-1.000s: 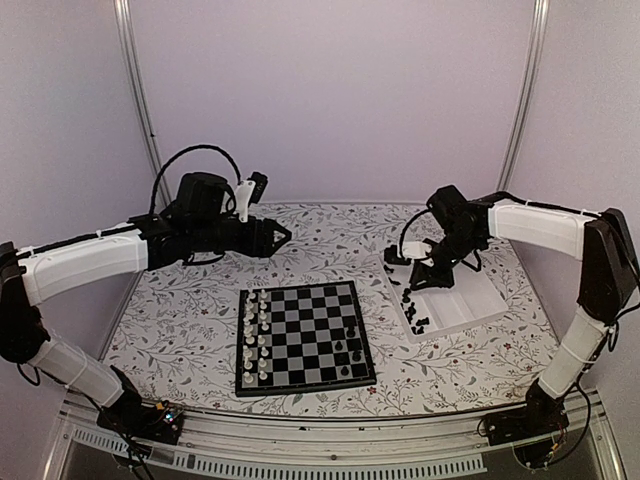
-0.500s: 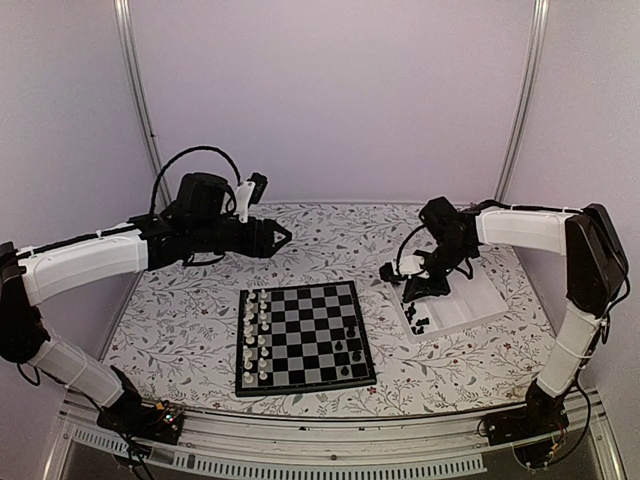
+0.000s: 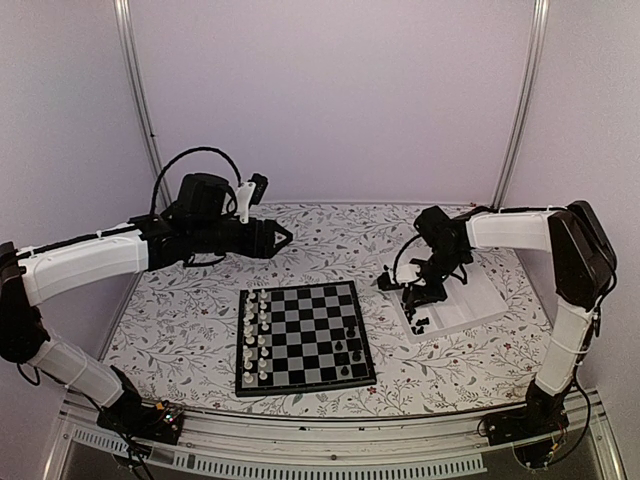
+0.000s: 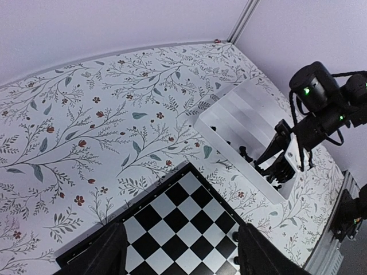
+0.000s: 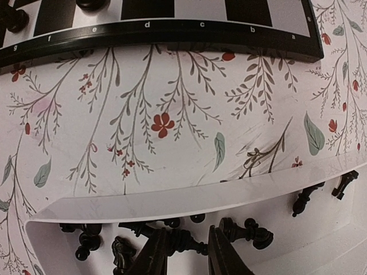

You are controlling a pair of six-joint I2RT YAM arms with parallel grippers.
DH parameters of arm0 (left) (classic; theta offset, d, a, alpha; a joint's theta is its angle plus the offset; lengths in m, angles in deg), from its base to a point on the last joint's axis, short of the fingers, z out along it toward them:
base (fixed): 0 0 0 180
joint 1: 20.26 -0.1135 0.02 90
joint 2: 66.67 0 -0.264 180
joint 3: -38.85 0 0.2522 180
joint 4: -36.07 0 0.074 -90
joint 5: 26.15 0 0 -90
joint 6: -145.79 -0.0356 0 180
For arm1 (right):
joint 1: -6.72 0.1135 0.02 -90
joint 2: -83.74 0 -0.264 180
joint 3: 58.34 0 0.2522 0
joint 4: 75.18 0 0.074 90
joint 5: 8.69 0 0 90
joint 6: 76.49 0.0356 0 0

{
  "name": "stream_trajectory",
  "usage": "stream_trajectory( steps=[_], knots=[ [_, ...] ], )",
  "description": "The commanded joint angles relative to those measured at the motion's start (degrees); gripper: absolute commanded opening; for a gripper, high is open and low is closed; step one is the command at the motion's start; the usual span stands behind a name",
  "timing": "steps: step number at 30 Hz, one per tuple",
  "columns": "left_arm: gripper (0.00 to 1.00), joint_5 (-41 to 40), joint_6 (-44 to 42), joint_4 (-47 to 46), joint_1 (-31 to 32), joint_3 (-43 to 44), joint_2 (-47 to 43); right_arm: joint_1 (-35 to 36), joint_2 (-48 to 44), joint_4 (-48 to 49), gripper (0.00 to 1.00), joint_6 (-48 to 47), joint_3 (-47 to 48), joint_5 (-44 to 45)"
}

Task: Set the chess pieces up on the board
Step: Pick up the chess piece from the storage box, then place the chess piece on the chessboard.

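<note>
The board (image 3: 305,335) lies in the middle of the table, with white chessmen (image 3: 255,335) along its left side and a few black chess pieces (image 3: 347,348) on its right side. Several more black pieces (image 3: 418,318) lie in the white tray (image 3: 470,305). My right gripper (image 3: 413,293) is down in the tray's near-left end. In the right wrist view it (image 5: 187,228) is open, with its fingers on either side of a black piece (image 5: 192,243) that lies flat. My left gripper (image 3: 281,237) hangs open and empty above the table behind the board; the left wrist view shows it (image 4: 182,226) over the board (image 4: 183,229).
The tray's raised rim (image 5: 200,197) stands between my right gripper and the board's black rim (image 5: 172,34). Other black pieces (image 5: 246,229) lie close beside the right fingers. The right arm (image 4: 321,109) reaches over the tray (image 4: 246,114). Flowered cloth covers the table.
My right gripper has moved down into the tray at its near-left end, among the black pieces. The left arm has not moved.
</note>
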Motion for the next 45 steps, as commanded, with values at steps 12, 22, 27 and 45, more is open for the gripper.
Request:
stream_trajectory(
  steps=[12,22,27,45],
  knots=[
    [0.68,-0.7,0.1,0.5,0.7,0.0,0.3,1.1,3.9,0.3,0.24,-0.6,2.4,-1.8],
    [0.68,-0.3,0.4,0.5,0.7,-0.2,0.2,1.8,4.9,-1.0,0.07,-0.8,3.9,-2.5],
    [0.67,-0.4,0.3,0.4,0.7,-0.3,0.4,1.8,3.0,-2.8,0.02,-0.7,3.9,-0.8],
    [0.68,0.0,-1.0,-1.3,0.7,-0.7,1.4,5.6,-6.7,-11.4,0.01,8.1,11.3,-5.2]
  ],
)
